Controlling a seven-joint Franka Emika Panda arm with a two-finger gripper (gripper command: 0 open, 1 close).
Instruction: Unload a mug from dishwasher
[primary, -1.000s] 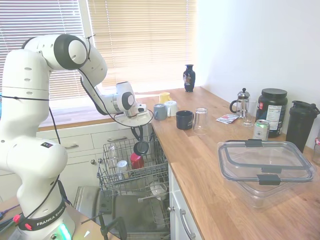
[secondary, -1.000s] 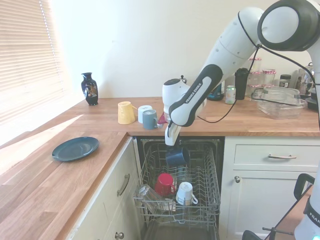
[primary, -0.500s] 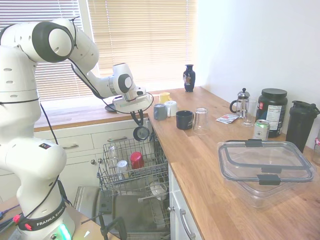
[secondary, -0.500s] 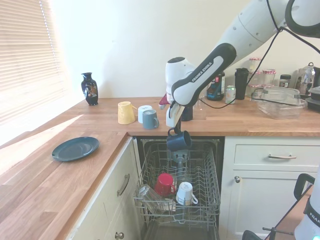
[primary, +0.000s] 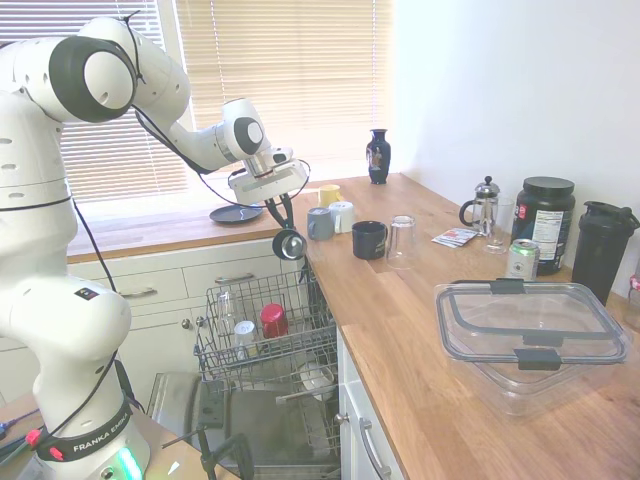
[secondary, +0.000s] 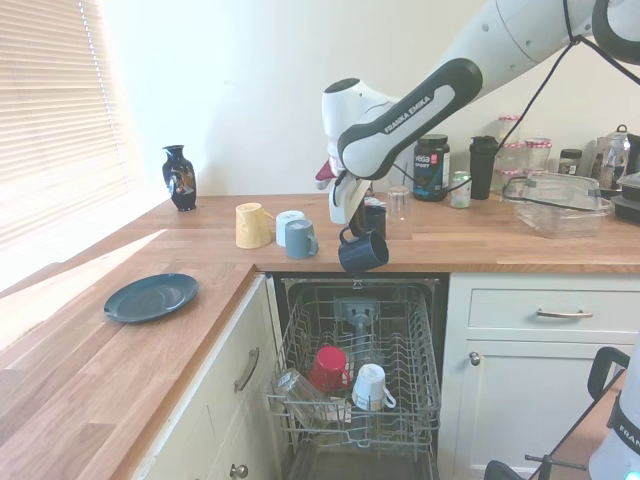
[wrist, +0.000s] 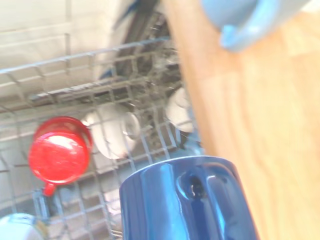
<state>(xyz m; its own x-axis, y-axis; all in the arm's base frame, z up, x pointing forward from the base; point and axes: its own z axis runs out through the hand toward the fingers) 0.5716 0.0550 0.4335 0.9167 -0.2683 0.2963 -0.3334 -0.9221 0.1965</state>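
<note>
One mug (secondary: 362, 251) hung clamped in my gripper (secondary: 352, 222) above the dishwasher (secondary: 357, 370) rack, level with the worktop (secondary: 480, 245) front edge, lifted clear for setting down.

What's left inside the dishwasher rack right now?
In the wire rack a red cup, a white mug and a clear glass remain. The gripper holds the mug above it. The rack's back is hidden.

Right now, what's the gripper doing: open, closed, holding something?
Gripper: closed on the dark navy mug, carrying it above the dishwasher rack at countertop height.
</note>
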